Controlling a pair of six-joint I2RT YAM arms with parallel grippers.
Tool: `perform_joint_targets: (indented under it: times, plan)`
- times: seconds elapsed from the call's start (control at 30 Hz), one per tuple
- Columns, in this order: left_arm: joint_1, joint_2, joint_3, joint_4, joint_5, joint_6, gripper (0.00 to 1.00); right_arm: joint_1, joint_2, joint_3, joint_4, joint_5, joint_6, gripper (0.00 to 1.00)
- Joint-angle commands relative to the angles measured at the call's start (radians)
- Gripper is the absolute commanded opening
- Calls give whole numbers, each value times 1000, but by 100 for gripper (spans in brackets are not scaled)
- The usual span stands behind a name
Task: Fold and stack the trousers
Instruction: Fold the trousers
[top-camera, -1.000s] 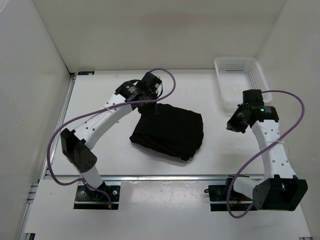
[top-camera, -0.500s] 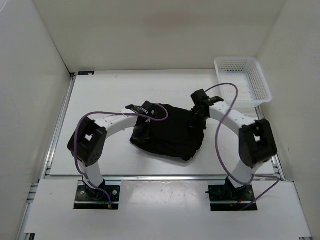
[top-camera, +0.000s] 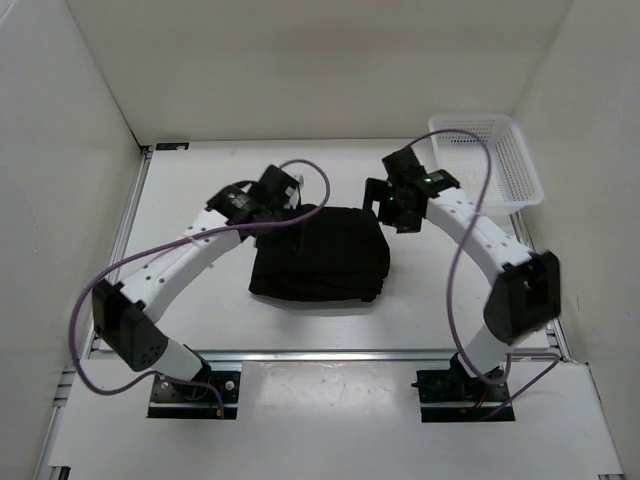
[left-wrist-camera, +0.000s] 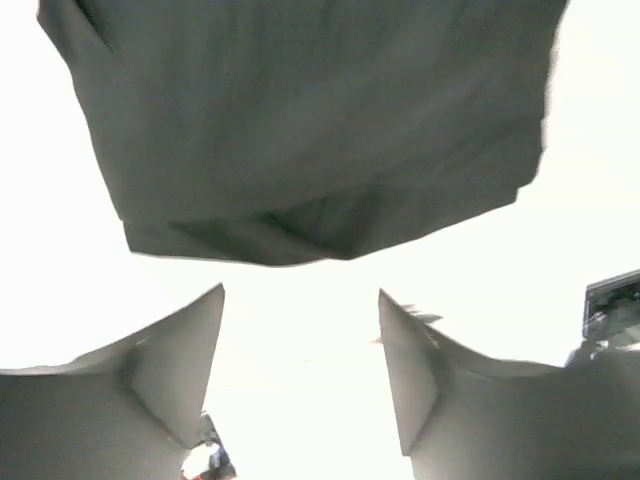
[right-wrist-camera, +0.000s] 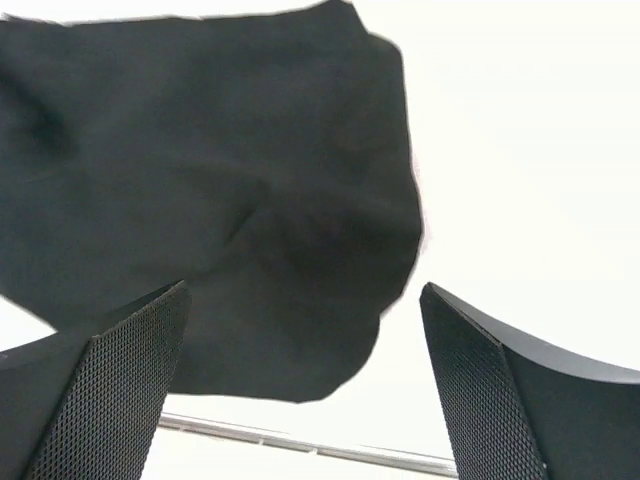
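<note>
Black cloth is what the whole job turns on: on the white table (top-camera: 200, 170) the trousers (top-camera: 320, 255) lie as one compact, roughly rectangular bundle in the middle, well apart from the white mesh basket (top-camera: 485, 160) in the far right corner. I judge the folding to be about finished, and the step in hand a last squaring-up or a letting-go. Next I would either take both far corners together to lift the bundle onto a stack, or draw clear without dragging the layers loose. My left gripper (top-camera: 288, 207) hangs at the bundle's far left corner, my right gripper (top-camera: 385, 208) just beside its far right corner. Both are spread wide with nothing between them: the left fingers (left-wrist-camera: 170, 370) frame bare table with the cloth's edge just beyond, and the right fingers (right-wrist-camera: 110, 390) frame a rounded corner of cloth beyond their tips.
</note>
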Motion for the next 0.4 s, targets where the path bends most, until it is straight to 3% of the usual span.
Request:
perform_joint_targets:
  times: [0.0, 0.03, 0.07, 0.27, 0.37]
  plan:
    - [18, -76, 178, -125, -118, 59, 80, -8, -194, 52, -98, 103, -25, 100]
    - [29, -66, 207, -125, -129, 71, 95, -21, -223, 52, -127, 120, -25, 100]
    - [55, -65, 234, -137, -145, 80, 100, -21, -252, 43, -138, 144, -25, 100]
    - [164, -26, 380, -137, -173, 91, 100, -71, -430, 32, -277, 394, 30, 100]
    - [224, -26, 413, -128, -164, 91, 100, -119, -463, 5, -323, 408, 41, 100]
